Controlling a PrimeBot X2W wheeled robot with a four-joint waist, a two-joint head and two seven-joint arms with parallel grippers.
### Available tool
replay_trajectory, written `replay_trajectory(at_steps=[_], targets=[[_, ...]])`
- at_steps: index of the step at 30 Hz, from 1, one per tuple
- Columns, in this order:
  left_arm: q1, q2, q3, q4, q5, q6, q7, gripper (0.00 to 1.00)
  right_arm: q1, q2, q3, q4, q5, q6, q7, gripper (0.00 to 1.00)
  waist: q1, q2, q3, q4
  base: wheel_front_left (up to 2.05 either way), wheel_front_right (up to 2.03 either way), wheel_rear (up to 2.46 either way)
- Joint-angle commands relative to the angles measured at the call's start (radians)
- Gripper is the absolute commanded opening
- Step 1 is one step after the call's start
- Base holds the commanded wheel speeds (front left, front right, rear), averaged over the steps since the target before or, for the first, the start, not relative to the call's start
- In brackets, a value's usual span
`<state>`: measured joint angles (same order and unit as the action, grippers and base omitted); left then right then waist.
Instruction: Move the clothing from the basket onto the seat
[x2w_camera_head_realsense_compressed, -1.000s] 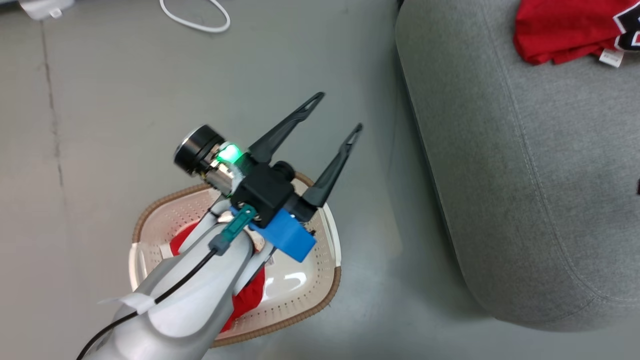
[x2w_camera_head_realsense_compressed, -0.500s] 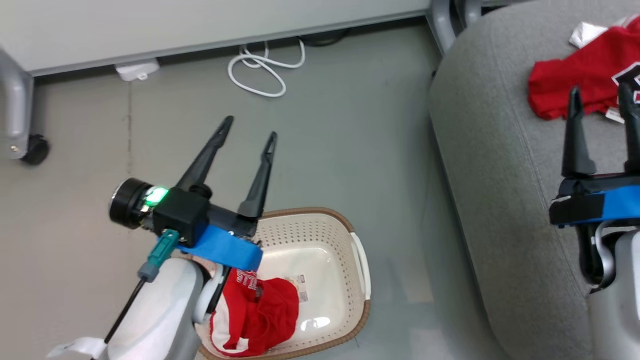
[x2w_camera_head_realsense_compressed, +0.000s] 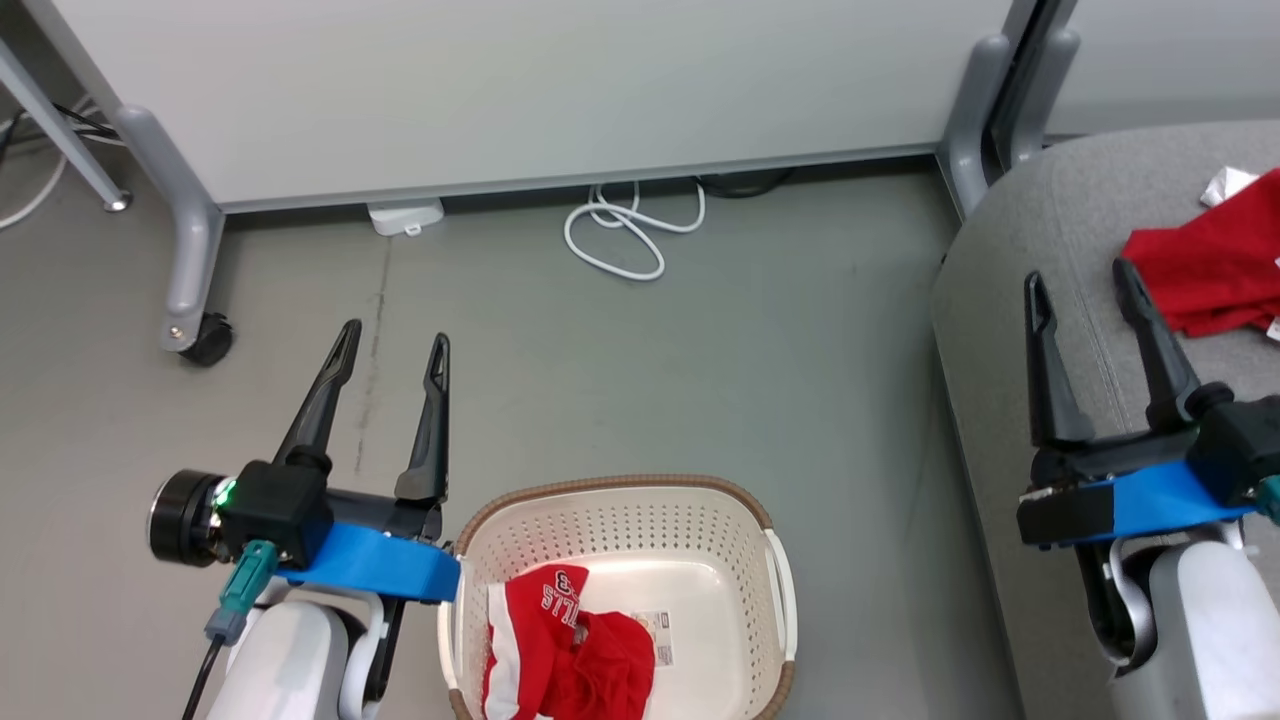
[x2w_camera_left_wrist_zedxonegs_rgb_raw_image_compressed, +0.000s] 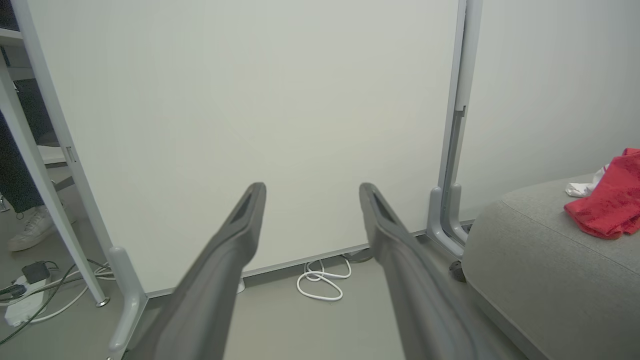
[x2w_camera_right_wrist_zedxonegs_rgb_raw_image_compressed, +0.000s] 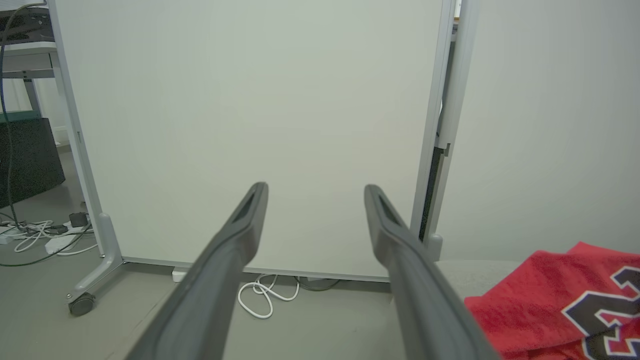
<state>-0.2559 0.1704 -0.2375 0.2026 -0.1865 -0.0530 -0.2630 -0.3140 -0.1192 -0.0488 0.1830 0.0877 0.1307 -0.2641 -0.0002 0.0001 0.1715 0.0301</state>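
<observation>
Jersey (x2w_camera_head_realsense_compressed: 1210, 270) lies on the seat (x2w_camera_head_realsense_compressed: 995, 340), shorts (x2w_camera_head_realsense_compressed: 570, 655) sit bunched in the basket (x2w_camera_head_realsense_compressed: 610, 487), so about half is left; left gripper (x2w_camera_head_realsense_compressed: 395, 333) and right gripper (x2w_camera_head_realsense_compressed: 1077, 272) fingers apart, empty.

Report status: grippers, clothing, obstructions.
Jaws open, empty: left gripper, right gripper. Red shorts in basket; jersey on seat. Loose white cable on floor by partition, apart from basket.
</observation>
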Motion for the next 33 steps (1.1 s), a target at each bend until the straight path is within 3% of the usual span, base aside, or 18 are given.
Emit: replay_trajectory(at_steps=[1,10,33], targets=[[0.027,-0.009,0.02,-0.008,0.011,-0.003,-0.003,1.0,0.032,0.008,0.003,-0.012,-0.007,0.0,-0.001,1.0,0.0002,-0.0001,-0.027,0.02,0.0,0.0,0.0],[0.102,-0.047,0.122,-0.034,0.034,-0.011,-0.003,1.0,0.131,0.044,0.005,-0.05,-0.02,0.0,-0.001,1.0,0.0002,-0.0001,-0.075,0.037,0.0,0.0,0.0],[0.191,-0.095,0.191,-0.036,0.081,-0.048,-0.003,1.0,0.28,0.069,-0.021,-0.049,0.011,0.0,-0.001,1.0,0.0002,-0.0001,-0.145,0.044,0.0,0.0,0.0]])
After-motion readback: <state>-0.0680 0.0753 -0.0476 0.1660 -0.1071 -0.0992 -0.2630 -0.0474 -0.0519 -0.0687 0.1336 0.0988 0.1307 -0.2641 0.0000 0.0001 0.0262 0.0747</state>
